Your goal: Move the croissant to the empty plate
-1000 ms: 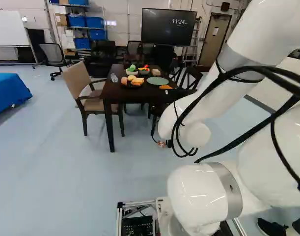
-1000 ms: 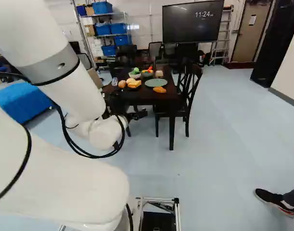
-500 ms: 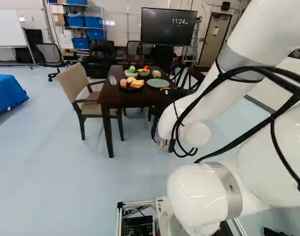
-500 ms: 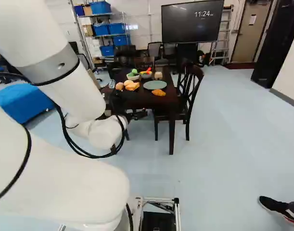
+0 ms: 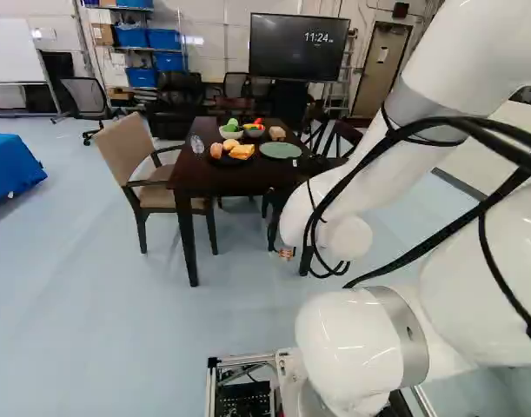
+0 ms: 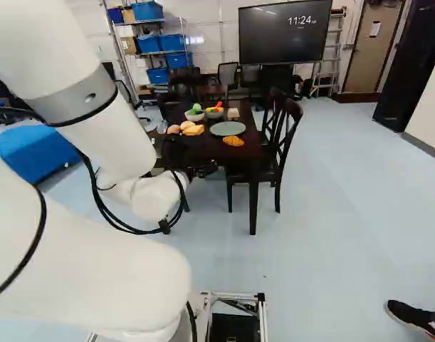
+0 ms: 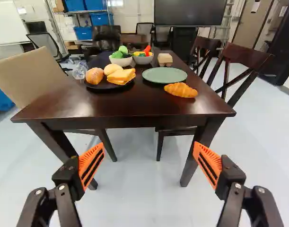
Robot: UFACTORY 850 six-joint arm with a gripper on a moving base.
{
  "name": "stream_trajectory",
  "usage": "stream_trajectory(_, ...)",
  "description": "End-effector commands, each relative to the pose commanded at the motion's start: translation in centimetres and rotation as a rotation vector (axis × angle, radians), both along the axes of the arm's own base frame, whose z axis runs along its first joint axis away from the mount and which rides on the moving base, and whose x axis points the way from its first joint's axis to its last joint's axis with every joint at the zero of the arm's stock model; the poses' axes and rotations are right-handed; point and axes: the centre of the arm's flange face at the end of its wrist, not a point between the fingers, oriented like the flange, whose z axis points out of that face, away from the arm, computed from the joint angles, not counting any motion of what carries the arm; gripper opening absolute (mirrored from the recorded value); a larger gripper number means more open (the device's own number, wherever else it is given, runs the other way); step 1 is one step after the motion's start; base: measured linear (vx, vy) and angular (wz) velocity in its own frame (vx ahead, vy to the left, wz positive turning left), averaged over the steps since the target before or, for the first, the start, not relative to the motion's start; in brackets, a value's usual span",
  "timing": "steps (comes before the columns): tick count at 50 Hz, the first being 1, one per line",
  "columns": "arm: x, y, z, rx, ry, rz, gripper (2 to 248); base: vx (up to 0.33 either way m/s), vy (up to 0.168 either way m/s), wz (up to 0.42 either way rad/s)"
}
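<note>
Your pincer (image 6: 204, 170) stands wide; the croissant (image 7: 181, 90) lies on the table (image 7: 87, 106), just beside the green plate (image 7: 164, 74).
The dark plate (image 7: 102, 87) holds two rolls (image 7: 94, 76) and a yellow sandwich (image 7: 121, 76), the white bowl (image 7: 121, 62) green food (image 7: 118, 54), the grey bowl (image 7: 143, 60) red and yellow food (image 7: 147, 50). You have the table's edge between pincer and croissant, a dark chair (image 7: 247, 55) alongside. Your base has moved closer.

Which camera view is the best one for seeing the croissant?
The wrist view: there the croissant appears largest and unblocked, lying on the table beside the green plate. The right base view also shows it there, but much smaller. In the left base view I cannot make it out.
</note>
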Motion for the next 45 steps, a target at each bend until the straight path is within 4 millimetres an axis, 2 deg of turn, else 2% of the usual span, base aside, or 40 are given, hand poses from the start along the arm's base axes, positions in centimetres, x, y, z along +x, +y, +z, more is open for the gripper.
stream_trajectory(45,0.00,0.00,0.00,0.000,0.000,0.000,247,0.088,-0.039,-0.001)
